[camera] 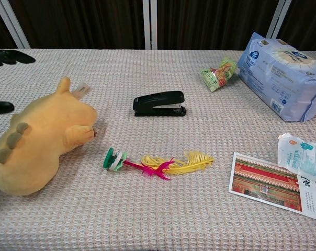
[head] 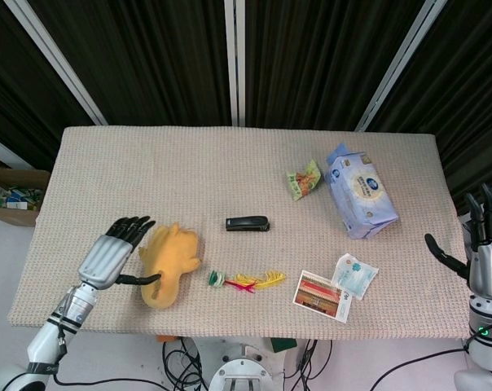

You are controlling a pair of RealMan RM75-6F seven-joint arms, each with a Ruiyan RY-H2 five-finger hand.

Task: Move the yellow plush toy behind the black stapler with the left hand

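Observation:
The yellow plush toy (head: 169, 264) lies at the table's front left, also large in the chest view as the plush toy (camera: 40, 136). The black stapler (head: 248, 223) sits to its right near the table's middle, seen as the stapler (camera: 159, 103) from the chest. My left hand (head: 112, 256) hovers open just left of the toy, fingers spread and thumb reaching toward its side; only its dark fingertips (camera: 10, 56) show at the chest view's left edge. My right hand (head: 484, 252) stands open off the table's right edge.
A feather toy (head: 246, 281) lies right of the plush toy. A postcard (head: 322, 295) and a small packet (head: 354, 275) lie at front right. A blue tissue pack (head: 359, 190) and a snack bag (head: 303, 179) sit at back right. A cardboard box (head: 10, 195) stands left of the table.

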